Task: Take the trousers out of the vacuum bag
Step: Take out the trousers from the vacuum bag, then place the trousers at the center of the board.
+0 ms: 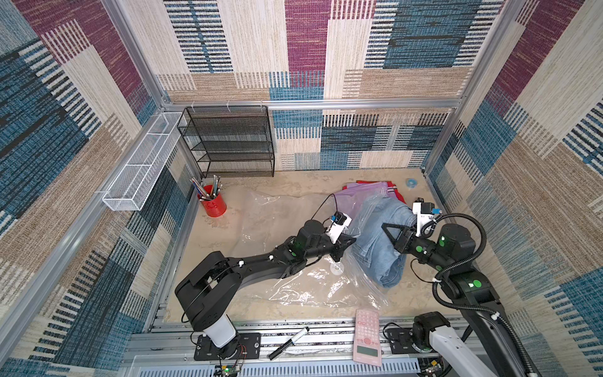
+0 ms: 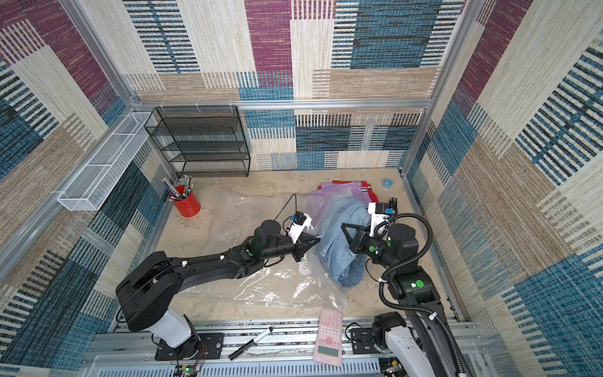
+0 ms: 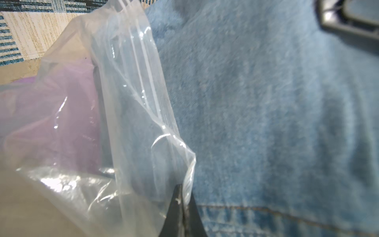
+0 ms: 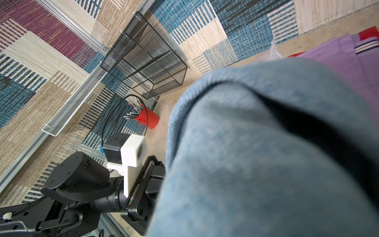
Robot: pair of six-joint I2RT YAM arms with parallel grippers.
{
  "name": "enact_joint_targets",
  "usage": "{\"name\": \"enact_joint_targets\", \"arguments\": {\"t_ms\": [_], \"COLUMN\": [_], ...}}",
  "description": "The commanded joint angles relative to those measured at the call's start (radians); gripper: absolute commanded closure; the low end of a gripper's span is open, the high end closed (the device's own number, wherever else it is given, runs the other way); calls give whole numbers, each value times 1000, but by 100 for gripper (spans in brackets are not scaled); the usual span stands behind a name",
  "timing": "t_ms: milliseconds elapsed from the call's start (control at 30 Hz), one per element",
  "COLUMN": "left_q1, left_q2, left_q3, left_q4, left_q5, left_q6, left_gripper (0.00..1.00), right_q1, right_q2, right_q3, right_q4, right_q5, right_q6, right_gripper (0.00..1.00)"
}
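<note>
With the left pincer [image 3: 183, 199] clamping the clear crinkly vacuum bag [image 1: 303, 287] by its edge, the right pincer [image 1: 391, 233] is gripping the light-blue denim trousers [image 1: 388, 271] lying lengthwise between them.

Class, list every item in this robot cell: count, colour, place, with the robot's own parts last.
vacuum bag: one, clear, spread across the middle
valve: one, white, on the bag
denim trousers: one, light blue, lifted at the bag's edge
lilac trousers: one, lilac, far right, on the red pair
red trousers: one, red, far right, under the lilac pair
pen cup: one, red, far left, holding pens
mesh shelf: one, black, back wall
wire basket: one, white, left wall
small ring: one, blue, far right corner
calculator: one, pink, front rail
marker: one, black, front rail
left gripper: one, black, shut on the vacuum bag
right gripper: one, black, shut on the denim trousers
</note>
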Motion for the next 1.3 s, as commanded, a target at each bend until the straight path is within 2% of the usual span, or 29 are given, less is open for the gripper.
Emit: {"name": "enact_joint_targets", "arguments": {"t_ms": [0,267,400,700,967,1033,1133,1267], "left_q1": [6,16,21,34,37,38,37,37], "left_q2": [4,-8,-2,28,47,51,47,27], "left_q3": [-2,-2,19,60,82,82,74,54], "left_q4": [-1,-13,-15,-36,-66,-55,-52,-75], "left_q5": [-33,-114,-139,-210,-260,-253,-259,-275], "left_q6": [-35,-59,-73,-127,-157,-165,-176,-185], "left_gripper": [100,100,100,100,100,100,100,100], "right_q1": [-1,0,-1,-1,-1,-1,-1,-1], "right_q2": [-13,-49,-50,-53,-73,-82,-85,-74], "right_q3": [41,106,160,313,356,351,368,360], "right_q4": [66,-25,-73,-140,-122,-104,-127,-73], "right_q5": [11,-49,-120,-150,-187,-161,-33,77], "right_q6": [-31,-22,-27,-26,-4,11,-14,-18], "right_gripper": [100,100,100,100,100,100,100,100]}}
